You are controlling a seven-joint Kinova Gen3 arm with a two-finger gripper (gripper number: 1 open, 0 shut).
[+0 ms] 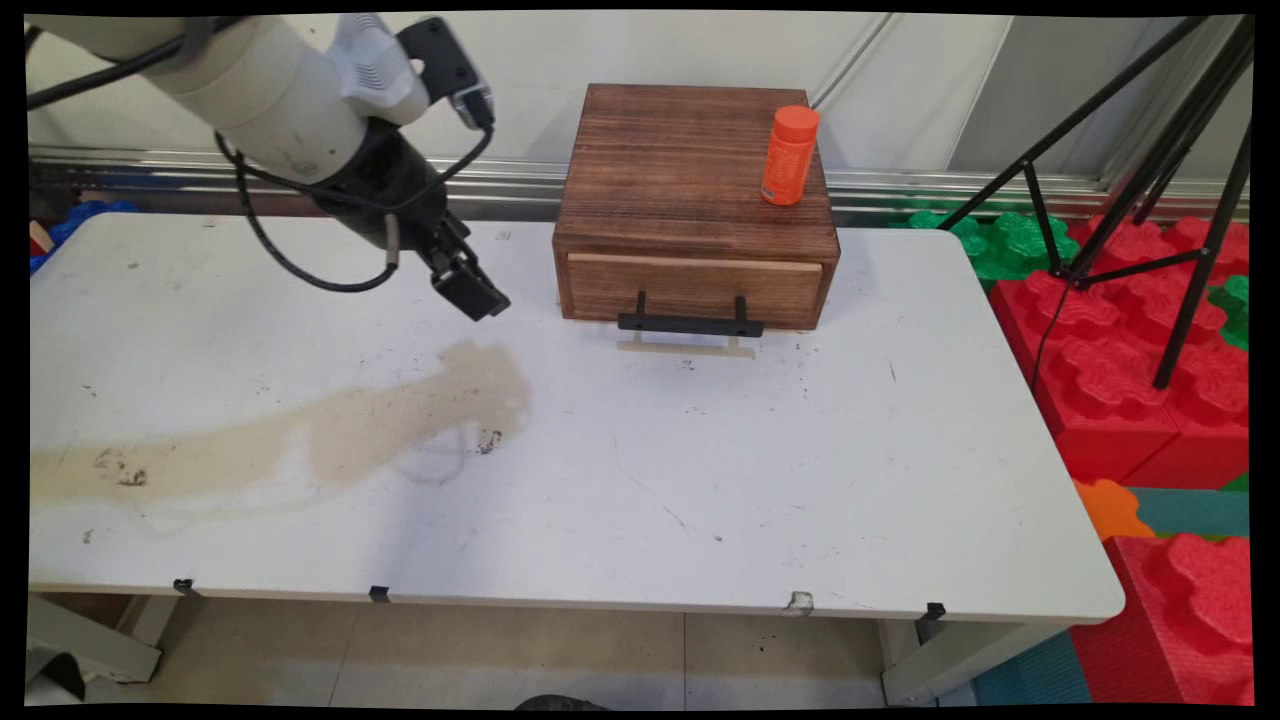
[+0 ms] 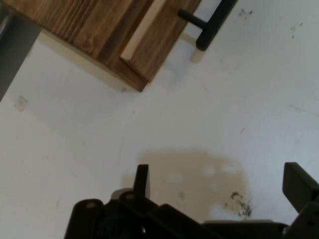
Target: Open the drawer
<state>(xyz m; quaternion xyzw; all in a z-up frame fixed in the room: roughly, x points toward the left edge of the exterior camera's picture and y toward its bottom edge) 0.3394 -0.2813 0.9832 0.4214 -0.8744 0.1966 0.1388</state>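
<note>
While the claw (image 1: 470, 290) hangs spread and empty above the bench (image 1: 700, 480) | nearest: tan stain (image 2: 199, 174) just below it | wooden drawer box (image 1: 695, 200) to its right, drawer closed, black handle (image 1: 690, 323) | orange bottle (image 1: 790, 155) upright on the box top.

Wooden drawer box (image 1: 697, 200), drawer shut, orange bottle (image 1: 790, 155) upright on top.

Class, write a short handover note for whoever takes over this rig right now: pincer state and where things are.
Pincer: open, empty, hanging above the white table left of the wooden drawer box, over a tan stain.
Drawer: shut, its black handle facing the table's near side.
Orange bottle: upright on the box's top, toward its right side.
Nothing is being held or touched.
</note>
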